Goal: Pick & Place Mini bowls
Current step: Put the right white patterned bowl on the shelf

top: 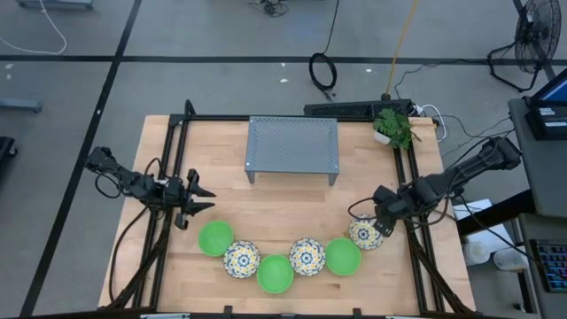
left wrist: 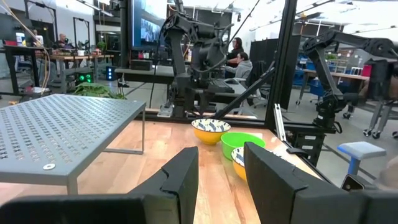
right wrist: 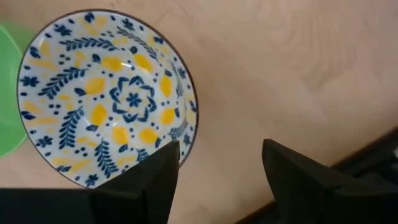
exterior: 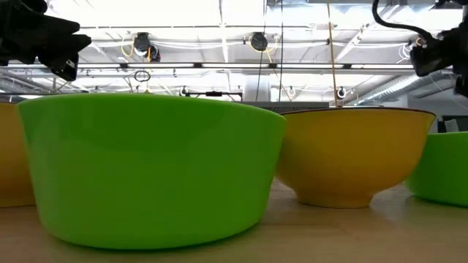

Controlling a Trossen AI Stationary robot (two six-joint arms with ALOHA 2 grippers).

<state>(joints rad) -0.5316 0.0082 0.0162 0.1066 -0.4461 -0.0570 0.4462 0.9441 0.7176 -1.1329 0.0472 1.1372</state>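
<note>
Six mini bowls [top: 292,258] arced on worktop [top: 230,204]; right claw [right wrist: 217,165] released over end floral bowl [right wrist: 106,96]; left claw [top: 202,198] parted, empty.

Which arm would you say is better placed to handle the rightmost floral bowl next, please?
Probably the right: the right gripper hangs open directly over that floral bowl's rim, while the left gripper waits across the table.

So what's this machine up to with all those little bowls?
Two robot arms work at a wooden table. Six mini bowls sit in a curved row near its front edge, green ones alternating with floral ones. The right gripper is directly over the floral bowl at the row's right end, fingers open and one finger at its rim, not gripping it. The left gripper waits high up behind the green bowl at the left end, holding nothing. A grey perforated metal stand sits empty behind.
</note>
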